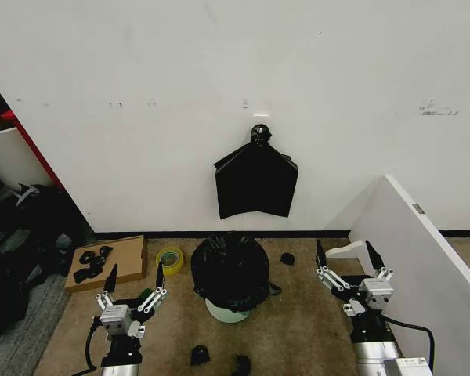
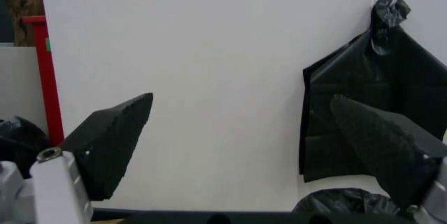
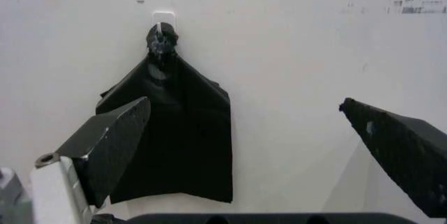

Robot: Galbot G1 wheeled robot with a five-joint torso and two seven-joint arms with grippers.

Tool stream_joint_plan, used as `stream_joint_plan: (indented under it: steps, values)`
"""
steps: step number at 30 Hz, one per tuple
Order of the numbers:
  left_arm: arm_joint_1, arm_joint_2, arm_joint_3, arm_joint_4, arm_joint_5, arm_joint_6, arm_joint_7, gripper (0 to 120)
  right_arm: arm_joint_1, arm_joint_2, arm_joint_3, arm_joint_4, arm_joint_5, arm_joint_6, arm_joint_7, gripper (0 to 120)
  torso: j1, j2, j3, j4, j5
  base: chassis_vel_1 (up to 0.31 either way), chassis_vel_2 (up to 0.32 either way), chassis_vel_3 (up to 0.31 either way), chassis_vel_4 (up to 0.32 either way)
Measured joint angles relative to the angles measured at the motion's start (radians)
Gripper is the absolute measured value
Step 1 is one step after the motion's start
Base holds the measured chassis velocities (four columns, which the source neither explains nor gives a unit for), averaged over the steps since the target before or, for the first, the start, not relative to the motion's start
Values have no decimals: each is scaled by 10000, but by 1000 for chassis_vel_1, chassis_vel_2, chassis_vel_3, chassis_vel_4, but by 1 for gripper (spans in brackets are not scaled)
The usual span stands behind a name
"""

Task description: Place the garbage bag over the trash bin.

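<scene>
The bag (image 1: 229, 270) already lies over the bin (image 1: 226, 312): crinkled black plastic covers the mouth and upper wall, and only a cream strip shows at the foot, on the side nearest the robot. By that, the covering step looks close to done, and what is in hand seems to be the release or a check of the fit. If more is needed, it would be drawing the plastic lower on the near side, which calls for both grippers to come inward and down to the rim and pinch the loose film without tipping the bin.

The left gripper (image 1: 131, 290) hovers off the floor with its fingers spread wide, holding and touching nothing. The bin stands to its right, near but apart. A tape roll (image 1: 169, 259) lies just ahead of it, and a cardboard box (image 1: 108, 263) ahead and to its left.

The right gripper (image 1: 348, 265) is likewise spread wide and empty, clear of everything. The bin is to its left, apart, and a white panel (image 1: 423, 243) runs close on its right.

Both point toward the wall (image 1: 141, 94), where a flat black bundle (image 1: 255, 184) hangs from a hook (image 3: 163, 15), well beyond either gripper and above the bin.
</scene>
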Motion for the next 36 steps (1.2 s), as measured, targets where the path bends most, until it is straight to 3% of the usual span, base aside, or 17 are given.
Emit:
stream_joint_plan:
  steps: [36]
  values:
    - [0,0,0,0,-1,0,0,100,0,0,0,0,0,0,0,100,0,0,0,0,0,0,0,0,0]
